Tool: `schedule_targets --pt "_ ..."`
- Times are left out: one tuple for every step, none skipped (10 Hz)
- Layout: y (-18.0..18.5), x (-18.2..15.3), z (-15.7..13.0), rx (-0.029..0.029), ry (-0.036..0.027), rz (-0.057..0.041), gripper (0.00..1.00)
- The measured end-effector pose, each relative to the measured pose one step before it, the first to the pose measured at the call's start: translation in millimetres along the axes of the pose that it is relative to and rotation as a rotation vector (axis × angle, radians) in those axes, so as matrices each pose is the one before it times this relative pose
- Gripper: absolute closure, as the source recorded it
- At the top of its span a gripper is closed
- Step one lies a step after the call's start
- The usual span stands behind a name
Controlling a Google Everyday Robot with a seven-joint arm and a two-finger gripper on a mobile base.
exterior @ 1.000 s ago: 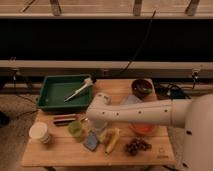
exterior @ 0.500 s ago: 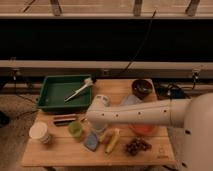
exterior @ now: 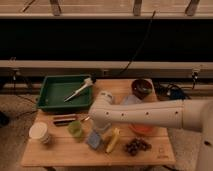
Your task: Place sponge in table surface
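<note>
The sponge (exterior: 94,139) is a small blue-grey block lying on the wooden table (exterior: 55,152), front of centre, between a green cup (exterior: 75,129) and a banana (exterior: 113,139). My white arm reaches in from the right across the table's middle. My gripper (exterior: 99,128) points down at the arm's end, just above and behind the sponge, and is largely hidden by the wrist. I cannot tell whether it touches the sponge.
A green tray (exterior: 52,92) with a brush (exterior: 79,90) sits at the back left. A dark bowl (exterior: 141,88) is at the back right. An orange plate (exterior: 143,129), grapes (exterior: 137,146), a white cup (exterior: 39,133) and a dark bar (exterior: 65,120) are around the sponge.
</note>
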Motion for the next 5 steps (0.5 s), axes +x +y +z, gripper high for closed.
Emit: schedule_targets --pt "0.06 -0.82 -17.65 0.02118 -0.00401 -0.00338 1.00" --pt "-0.27 -0.71 -17.32 0.02137 -0.00576 -0.00324 1.00" --pt "-0.76 -1.56 -18.03 0.02264 -0.00671 -0.00564 1.00" --pt "-0.64 -1.43 -13.88 0.01974 -0.00480 -0.00667 1.00" --pt "0.02 -0.23 -7.19 0.00997 -0.00058 -0.00392 1.00"
